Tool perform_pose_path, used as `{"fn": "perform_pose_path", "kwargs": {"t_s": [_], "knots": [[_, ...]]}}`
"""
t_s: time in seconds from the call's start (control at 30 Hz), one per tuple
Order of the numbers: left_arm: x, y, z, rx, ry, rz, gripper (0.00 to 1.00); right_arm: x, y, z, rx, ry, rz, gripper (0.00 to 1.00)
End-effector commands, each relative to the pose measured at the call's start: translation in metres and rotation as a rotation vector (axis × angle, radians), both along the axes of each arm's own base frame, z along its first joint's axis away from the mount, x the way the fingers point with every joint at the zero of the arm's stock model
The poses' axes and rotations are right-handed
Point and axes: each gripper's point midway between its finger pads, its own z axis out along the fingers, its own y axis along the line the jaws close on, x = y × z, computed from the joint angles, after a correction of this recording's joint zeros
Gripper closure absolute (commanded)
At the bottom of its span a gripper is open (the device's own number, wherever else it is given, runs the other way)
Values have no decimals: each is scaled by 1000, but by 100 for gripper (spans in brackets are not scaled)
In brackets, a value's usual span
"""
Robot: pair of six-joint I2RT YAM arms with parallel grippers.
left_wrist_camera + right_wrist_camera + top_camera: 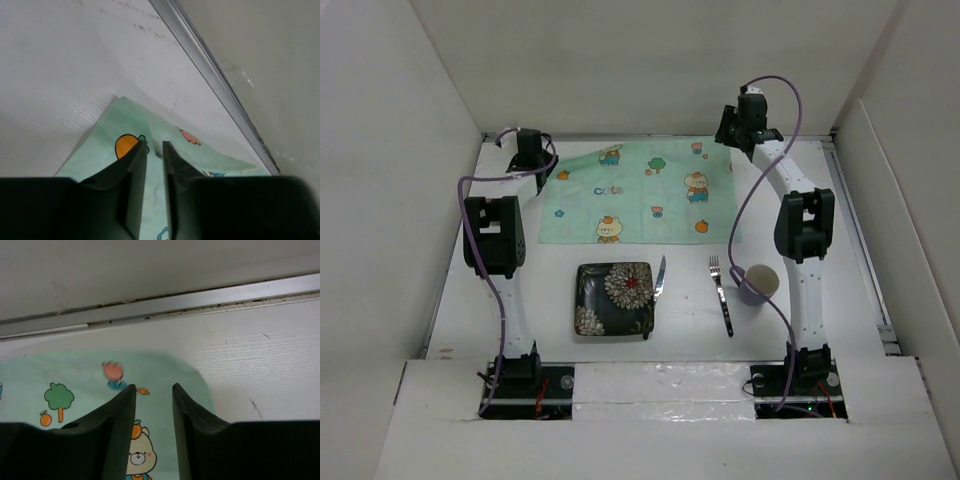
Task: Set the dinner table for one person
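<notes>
Dinner table (685, 310): plain white tabletop, spanning the whole walled enclosure and carrying every item, arm bases bolted at its near edge. Far left: left hand (154, 146) poised over the far-left corner of the mint-green cartoon-print mat (640, 200), just past an orange print. Fingers nearly together, only a slim slit between them, green cloth visible through the slit, nothing pinched. Contact of fingertips with cloth: cannot tell. Mat spread on the far half of the tabletop, far-left corner still slanted and creased, between the two hands, near edge close to the place setting. Near half, left of centre: dark square plate (614, 298) with white and red flower pattern, nothing on it. Knife (659, 280) just beside the plate's right edge, tip pointing away from the bases; touching the rim or not, not resolvable. Well right of the knife, bare tabletop between: fork (721, 295), tines toward the mat, handle toward the bases. Lilac cup (760, 283) just right of the fork, close against the right arm's lower link, pale interior facing the overhead camera. Far right: right hand (154, 387) above the mat's rounded far-right corner, fingers parted moderately wide, bear print and green cloth seen in the gap, nothing gripped.
</notes>
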Motion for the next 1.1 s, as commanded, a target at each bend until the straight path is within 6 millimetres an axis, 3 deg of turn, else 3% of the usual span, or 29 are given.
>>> {"fn": "perform_pose_path", "kwargs": {"t_s": [0.0,0.03,0.07,0.1,0.13,0.17,0.2,0.23,0.27,0.3,0.33,0.37,0.4,0.43,0.47,0.5,0.53,0.57,0.6,0.63,0.67,0.7,0.77,0.8,0.83,0.9,0.97,1.07], "knots": [[10,6,37,27,-68,23,80,11,-7,52,10,-112,-15,53],[11,9,46,40,-82,32,65,10,-5,65,17,-132,-7,51],[10,9,51,42,-90,31,65,9,-5,73,21,-144,-1,51],[9,12,59,56,-104,43,48,6,-4,83,19,-160,7,47],[6,14,75,64,-129,50,40,1,0,83,11,-158,17,45],[3,15,86,74,-146,51,35,-8,-1,111,11,-200,18,45],[-1,15,86,77,-150,51,31,-17,7,124,5,-220,37,45],[-9,14,108,74,-189,48,31,-29,19,108,4,-190,70,45],[-15,13,116,65,-211,45,31,-49,24,145,18,-252,92,48],[-31,4,127,53,-244,23,33,-62,30,148,20,-257,108,62],[-40,-4,126,51,-252,6,36,-76,49,157,53,-294,184,71],[-50,-25,133,48,-277,-36,40,-103,68,117,57,-219,244,82],[-66,-39,114,61,-257,-72,54,-130,78,145,96,-272,285,100],[-83,-51,131,65,-293,-99,67,-148,95,149,133,-305,355,100],[-96,-65,134,69,-306,-131,77,-180,115,102,147,-212,415,100],[-119,-96,110,76,-280,-203,92,-207,123,119,186,-248,453,100],[-138,-106,126,71,-320,-228,100,-226,136,117,215,-262,504,100],[-150,-118,126,61,-329,-259,100,-244,144,108,225,-248,535,100],[-176,-133,126,48,-343,-312,100,-280,155,90,240,-207,582,100],[-189,-137,125,33,-344,-323,100,-296,158,82,246,-186,606,100],[-200,-141,129,26,-356,-339,100,-311,161,77,253,-176,626,100],[-222,-140,139,10,-385,-362,100,-337,167,51,258,-117,660,100],[-246,-142,149,0,-409,-405,100,-365,170,49,265,-114,692,100],[-267,-141,171,-14,-470,-446,100,-378,172,41,265,-96,702,100],[-277,-140,178,11,-486,-474,100,-397,176,22,262,-53,731,100],[-308,-133,195,33,-516,-514,90,-409,180,5,263,-19,752,100],[-325,-125,205,69,-537,-526,88,-416,188,-11,259,29,775,100],[-351,-109,218,138,-567,-521,79,-415,200,-14,259,37,771,68]]}}
